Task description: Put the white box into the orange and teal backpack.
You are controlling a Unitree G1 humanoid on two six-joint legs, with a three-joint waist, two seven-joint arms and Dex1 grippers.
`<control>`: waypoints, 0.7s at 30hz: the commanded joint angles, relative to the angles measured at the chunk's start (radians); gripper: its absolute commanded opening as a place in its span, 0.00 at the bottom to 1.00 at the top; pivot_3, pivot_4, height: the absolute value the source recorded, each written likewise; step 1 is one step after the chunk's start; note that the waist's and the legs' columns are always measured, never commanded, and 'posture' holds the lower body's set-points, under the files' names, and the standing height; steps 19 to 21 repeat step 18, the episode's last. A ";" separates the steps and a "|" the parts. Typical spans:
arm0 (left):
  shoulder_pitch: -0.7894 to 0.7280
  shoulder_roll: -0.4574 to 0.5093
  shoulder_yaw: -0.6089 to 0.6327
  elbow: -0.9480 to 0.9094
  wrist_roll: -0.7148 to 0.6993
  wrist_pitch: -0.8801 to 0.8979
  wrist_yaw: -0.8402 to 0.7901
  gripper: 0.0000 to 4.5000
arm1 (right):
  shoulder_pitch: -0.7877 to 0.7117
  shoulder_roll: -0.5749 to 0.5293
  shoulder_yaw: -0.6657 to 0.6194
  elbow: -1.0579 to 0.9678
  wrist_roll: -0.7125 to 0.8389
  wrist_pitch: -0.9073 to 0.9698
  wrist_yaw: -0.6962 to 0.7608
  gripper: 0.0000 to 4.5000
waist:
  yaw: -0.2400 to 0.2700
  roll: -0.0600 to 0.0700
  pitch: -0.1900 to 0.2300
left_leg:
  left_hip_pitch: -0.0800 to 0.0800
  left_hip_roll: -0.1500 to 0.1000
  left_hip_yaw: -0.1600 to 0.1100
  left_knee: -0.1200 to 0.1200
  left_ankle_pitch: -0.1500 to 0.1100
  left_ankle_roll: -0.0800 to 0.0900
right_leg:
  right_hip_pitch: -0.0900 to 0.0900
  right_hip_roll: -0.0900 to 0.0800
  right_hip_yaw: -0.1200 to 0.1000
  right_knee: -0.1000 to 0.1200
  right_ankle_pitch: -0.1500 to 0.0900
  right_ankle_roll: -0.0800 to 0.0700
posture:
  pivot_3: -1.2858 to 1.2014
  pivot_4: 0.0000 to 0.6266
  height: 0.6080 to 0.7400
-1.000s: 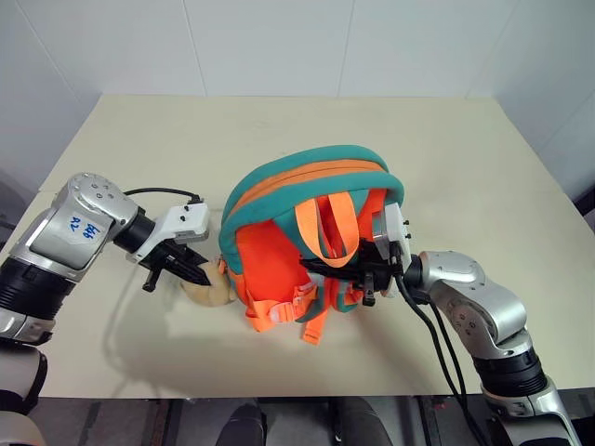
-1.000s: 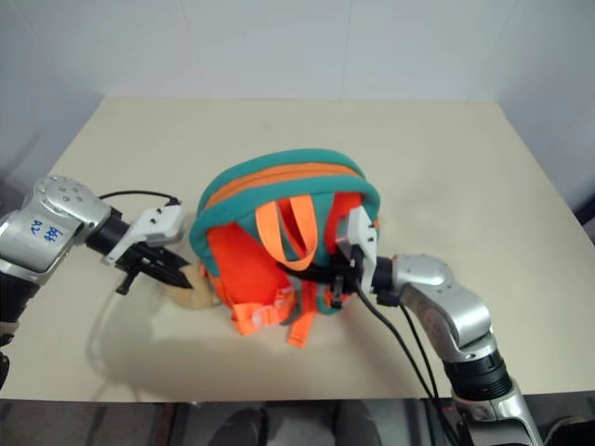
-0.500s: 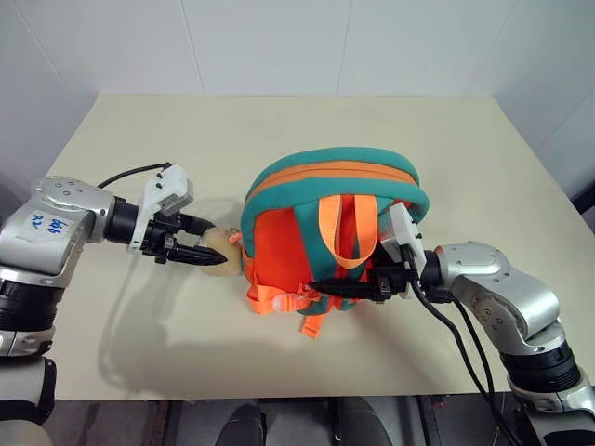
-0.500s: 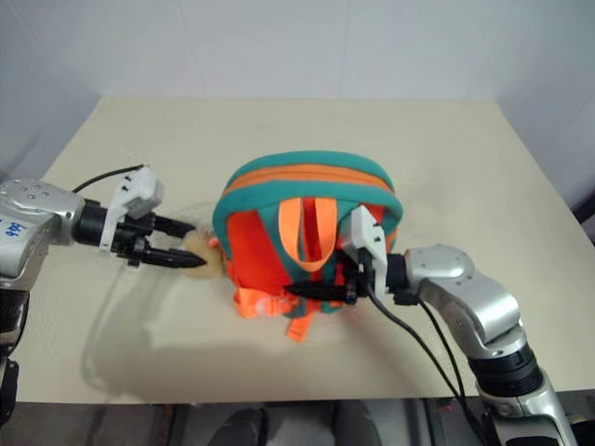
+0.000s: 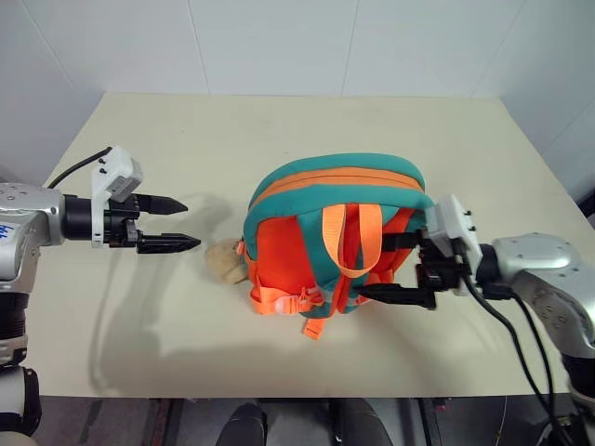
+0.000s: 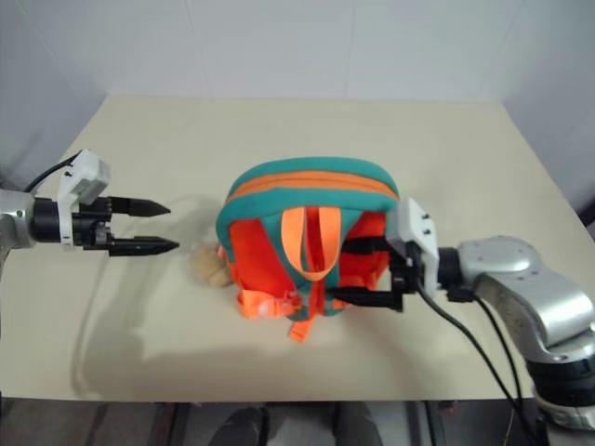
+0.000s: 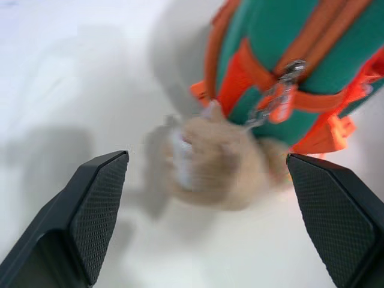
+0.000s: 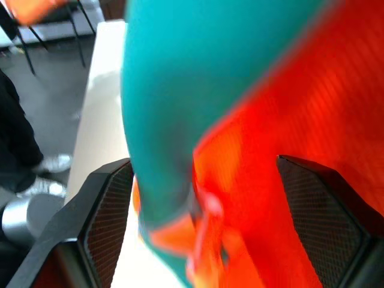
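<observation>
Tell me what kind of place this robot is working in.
Probably an indoor robot test or lab space. A plain beige table stands against bare white wall panels, with nothing on it except the orange and teal backpack. The right wrist view shows a dark floor and a person's shoes beside the table.

The backpack (image 5: 335, 237) between the two pincers has a teal body, a bright orange panel, orange straps and an orange band along its top. A beige plush ball (image 5: 224, 261) hangs at its side nearest the left pincer (image 5: 177, 225), whose fingers are black, with cross-hatched pads. The table (image 5: 279, 130) is plain cream.
</observation>
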 commanded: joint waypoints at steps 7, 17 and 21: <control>0.113 -0.014 0.213 0.091 -0.061 -0.227 -0.040 1.00 | 0.199 -0.186 -0.351 0.082 -0.061 -0.041 0.042 0.99 | 0.003 0.000 0.000 | 0.001 0.000 0.002 0.000 0.000 0.000 | 0.000 0.000 0.001 0.000 0.000 0.000 | 0.52 0.24 1.00; 0.156 -0.135 0.343 0.183 -0.144 -0.449 -0.077 1.00 | 0.288 -0.114 -0.478 0.170 -0.086 -0.159 0.013 0.99 | 0.013 0.001 0.000 | 0.002 0.001 0.006 0.008 -0.001 -0.001 | 0.003 -0.001 0.003 -0.002 0.004 0.001 | 0.52 0.24 1.00; 0.164 -0.125 0.346 0.187 -0.144 -0.454 -0.079 1.00 | 0.277 -0.111 -0.469 0.170 -0.084 -0.159 0.004 0.99 | 0.013 0.001 0.000 | 0.003 0.001 0.007 0.008 -0.002 -0.001 | 0.003 0.000 0.004 -0.002 0.004 0.001 | 0.52 0.24 1.00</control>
